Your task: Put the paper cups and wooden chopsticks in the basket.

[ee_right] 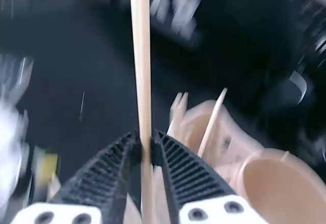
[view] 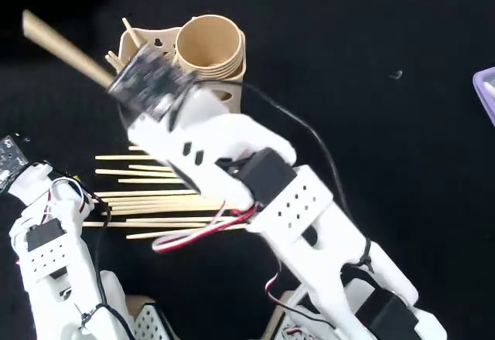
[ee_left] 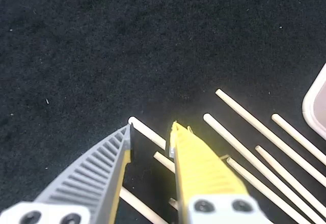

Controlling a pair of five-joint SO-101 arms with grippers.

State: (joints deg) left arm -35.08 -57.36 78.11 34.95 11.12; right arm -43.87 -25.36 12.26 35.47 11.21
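The black table [view: 387, 124] is crossed from 5 o'clock toward 11 o'clock by the right arm [view: 309, 209], and the left arm [view: 46, 255] is seen at 8 o'clock. The basket [view: 162, 35] is set at 11 o'clock, with stacked paper cups [view: 210, 42] and a few sticks standing in it. Loose wooden chopsticks [view: 147, 201] are laid in a row at 8 o'clock of the table's centre. The right gripper [ee_right: 145, 143] is clenched on one chopstick [ee_right: 140, 56], held over the basket's 9 o'clock side. The left gripper [ee_left: 152, 127] is spread apart just over the loose row, with a stick's tip lying between its jaws.
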